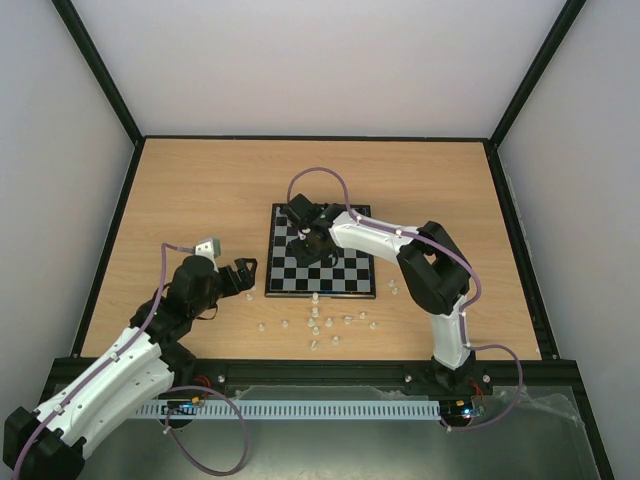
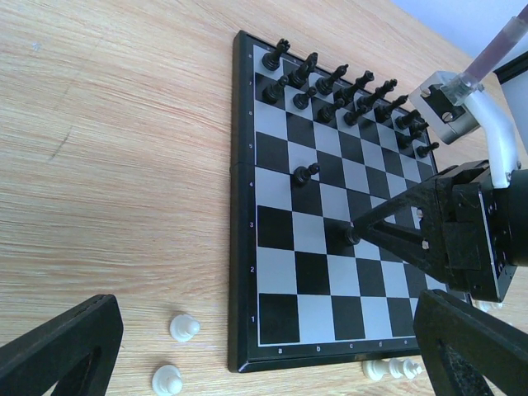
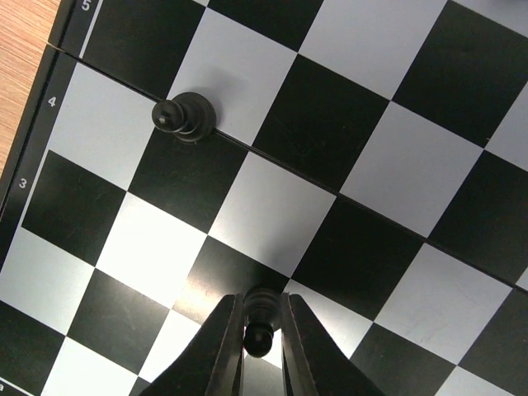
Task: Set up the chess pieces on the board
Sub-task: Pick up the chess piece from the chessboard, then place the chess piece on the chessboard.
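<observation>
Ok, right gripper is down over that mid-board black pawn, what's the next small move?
Probably finish closing the right gripper on the black pawn: its fingers flank it closely, but firm contact isn't clear, and it stands mid-board, away from its row.

Far 2 rows of board (image 2: 247,206) packed w/ black pieces (image 2: 346,91); mid rows open bar 2 pawns (image 2: 307,173), rows 3 & 4. R arm (image 1: 370,235) hangs over centre. Off near edge: scattered white pieces (image 1: 315,325).

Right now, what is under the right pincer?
A black pawn stands on the board between the fingers of the right pincer. Its base and the square beneath are partly hidden.
</observation>
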Robot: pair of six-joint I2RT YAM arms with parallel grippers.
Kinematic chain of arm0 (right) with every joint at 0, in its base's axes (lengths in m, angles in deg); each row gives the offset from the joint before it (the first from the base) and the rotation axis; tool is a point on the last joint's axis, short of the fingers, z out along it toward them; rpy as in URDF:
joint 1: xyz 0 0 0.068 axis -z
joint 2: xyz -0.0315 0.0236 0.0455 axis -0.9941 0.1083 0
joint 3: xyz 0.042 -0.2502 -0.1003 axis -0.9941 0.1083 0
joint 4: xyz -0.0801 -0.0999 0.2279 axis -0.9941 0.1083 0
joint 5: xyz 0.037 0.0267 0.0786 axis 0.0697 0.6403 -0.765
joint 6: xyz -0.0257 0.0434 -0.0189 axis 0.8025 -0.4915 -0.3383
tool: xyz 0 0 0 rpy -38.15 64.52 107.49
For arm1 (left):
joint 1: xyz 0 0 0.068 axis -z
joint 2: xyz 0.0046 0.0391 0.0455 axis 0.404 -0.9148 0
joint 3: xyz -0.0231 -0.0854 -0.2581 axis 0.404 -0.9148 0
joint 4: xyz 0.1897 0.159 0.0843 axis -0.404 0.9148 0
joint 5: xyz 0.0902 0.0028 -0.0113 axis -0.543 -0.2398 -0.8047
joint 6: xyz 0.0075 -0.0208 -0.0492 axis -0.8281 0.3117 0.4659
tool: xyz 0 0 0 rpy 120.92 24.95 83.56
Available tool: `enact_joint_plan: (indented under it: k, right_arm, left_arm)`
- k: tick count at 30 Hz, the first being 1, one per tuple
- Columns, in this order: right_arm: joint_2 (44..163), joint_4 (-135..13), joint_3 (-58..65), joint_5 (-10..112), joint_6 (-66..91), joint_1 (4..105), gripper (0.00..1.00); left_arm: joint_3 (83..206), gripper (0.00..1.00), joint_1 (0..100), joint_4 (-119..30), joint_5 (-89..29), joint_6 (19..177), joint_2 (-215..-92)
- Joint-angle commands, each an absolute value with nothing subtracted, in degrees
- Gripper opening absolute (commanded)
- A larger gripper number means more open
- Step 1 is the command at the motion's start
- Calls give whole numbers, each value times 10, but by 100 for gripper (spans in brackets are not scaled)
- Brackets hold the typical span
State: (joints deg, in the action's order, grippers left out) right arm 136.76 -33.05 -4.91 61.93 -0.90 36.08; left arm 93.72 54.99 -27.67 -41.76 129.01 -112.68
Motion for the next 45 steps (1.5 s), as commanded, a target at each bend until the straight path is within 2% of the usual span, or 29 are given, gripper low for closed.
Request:
enact_joint_plan:
  k: [1,14,27,45]
  right_arm:
    - [1377,-297,-47,615,-5,358,12]
    - [1375,-280,-70,648,5,383,4]
    - [1421,-229,-182,698,22,465,4]
    - [1460,-236,-195,701,26,508,5]
  left_arm:
    - [928,100,547,-286,-415,1293,-1122]
    - [928,99,547,-293,-415,1292,-1128]
    - [932,99,545,-300,-415,1281,-1148]
    - [929,100,542,-311,-410,1279,-1158]
